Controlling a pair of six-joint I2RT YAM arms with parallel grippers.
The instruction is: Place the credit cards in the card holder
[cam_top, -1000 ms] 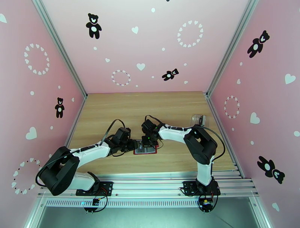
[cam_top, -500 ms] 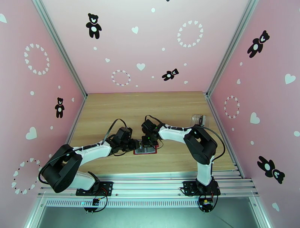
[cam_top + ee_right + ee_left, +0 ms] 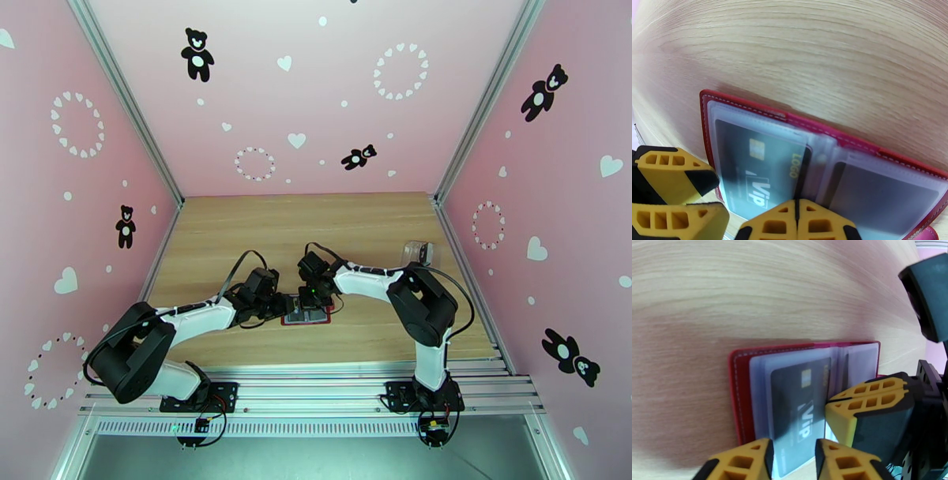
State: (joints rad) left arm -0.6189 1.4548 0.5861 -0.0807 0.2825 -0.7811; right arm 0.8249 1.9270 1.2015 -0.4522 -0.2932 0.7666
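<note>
The red card holder lies open on the wooden table, its clear sleeves facing up. A dark credit card marked VIP sits mostly inside the left sleeve. Its near end lies under the fingers of my left gripper, which is partly open. My right gripper is shut and presses its tips on the sleeve beside the card, near the holder's fold. A second dark card lies in the right sleeve.
A clear plastic box stands at the table's right side by the wall. Pink walls close in the left, back and right. An aluminium rail with both arm bases runs along the near edge.
My left arm has edged slightly right, toward the holder. The right arm and the holder have stayed put.
</note>
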